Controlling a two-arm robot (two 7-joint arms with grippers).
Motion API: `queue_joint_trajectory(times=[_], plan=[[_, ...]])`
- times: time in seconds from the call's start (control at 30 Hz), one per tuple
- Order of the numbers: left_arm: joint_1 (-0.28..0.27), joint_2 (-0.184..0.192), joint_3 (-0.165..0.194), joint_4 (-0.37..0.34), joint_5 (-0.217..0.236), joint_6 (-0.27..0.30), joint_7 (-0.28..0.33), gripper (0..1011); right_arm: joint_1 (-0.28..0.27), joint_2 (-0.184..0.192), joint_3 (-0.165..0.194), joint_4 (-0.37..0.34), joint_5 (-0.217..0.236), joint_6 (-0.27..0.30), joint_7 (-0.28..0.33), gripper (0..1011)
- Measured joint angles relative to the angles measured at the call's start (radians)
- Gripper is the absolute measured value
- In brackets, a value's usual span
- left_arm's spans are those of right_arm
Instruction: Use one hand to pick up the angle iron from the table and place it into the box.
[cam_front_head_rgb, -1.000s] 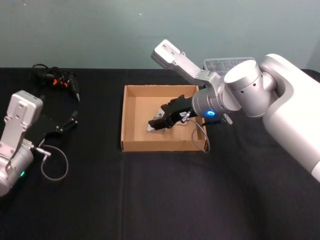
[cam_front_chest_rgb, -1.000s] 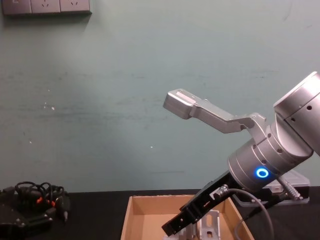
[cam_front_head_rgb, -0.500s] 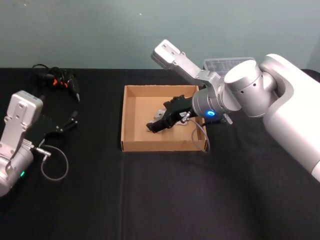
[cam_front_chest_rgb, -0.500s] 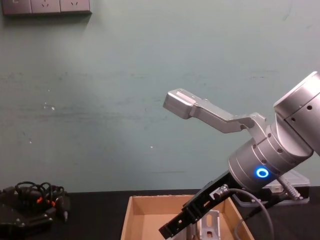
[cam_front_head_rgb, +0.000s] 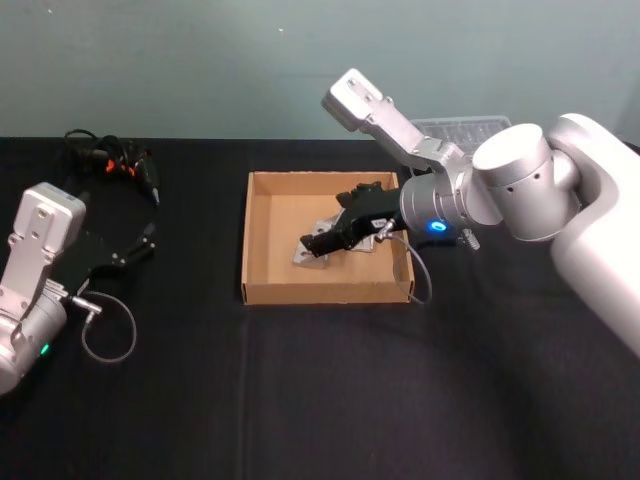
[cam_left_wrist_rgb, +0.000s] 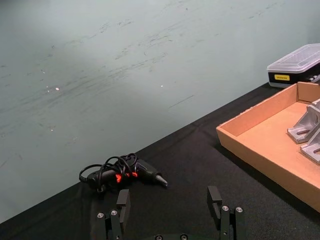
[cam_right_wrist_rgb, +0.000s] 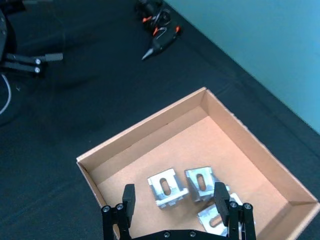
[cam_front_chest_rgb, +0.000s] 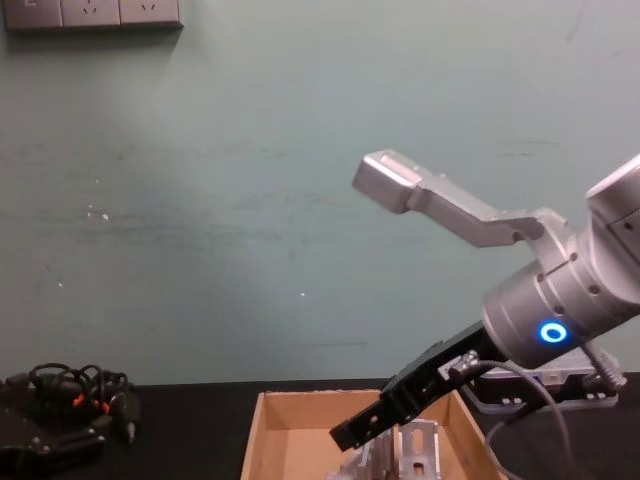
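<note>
Angle iron (cam_right_wrist_rgb: 168, 187) pieces lie on the floor of the box (cam_front_head_rgb: 262, 285), three close together. My right gripper (cam_right_wrist_rgb: 175, 200) hovers just above them with its fingers spread and nothing between them. My left gripper (cam_left_wrist_rgb: 171, 210) rests parked over the table (cam_front_head_rgb: 300, 400), well left of the box, fingers apart too.

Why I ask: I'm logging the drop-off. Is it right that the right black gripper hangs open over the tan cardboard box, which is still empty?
Not quite. The right black gripper does hang open over the tan cardboard box, but the box is not empty: the right wrist view shows silver angle irons lying on its floor.
</note>
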Motion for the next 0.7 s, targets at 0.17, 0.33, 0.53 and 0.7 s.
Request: queue_joint_trajectory(times=[0.17,0.33,0.53,0.7], plan=[[0.0,0.0,0.0,0.0,0.0,0.0,0.0,1011,-0.046,0.032,0.041,-0.081,0.01,0.006,-0.022,1000],[0.0,0.0,0.0,0.0,0.0,0.0,0.0,1011,-0.102,0.06,0.091,-0.156,0.028,0.005,-0.058,1000],[0.0,0.0,0.0,0.0,0.0,0.0,0.0,1011,-0.219,0.092,0.186,-0.267,0.064,-0.039,-0.136,1000],[0.0,0.0,0.0,0.0,0.0,0.0,0.0,1011,-0.322,0.107,0.263,-0.333,0.089,-0.121,-0.205,1000]])
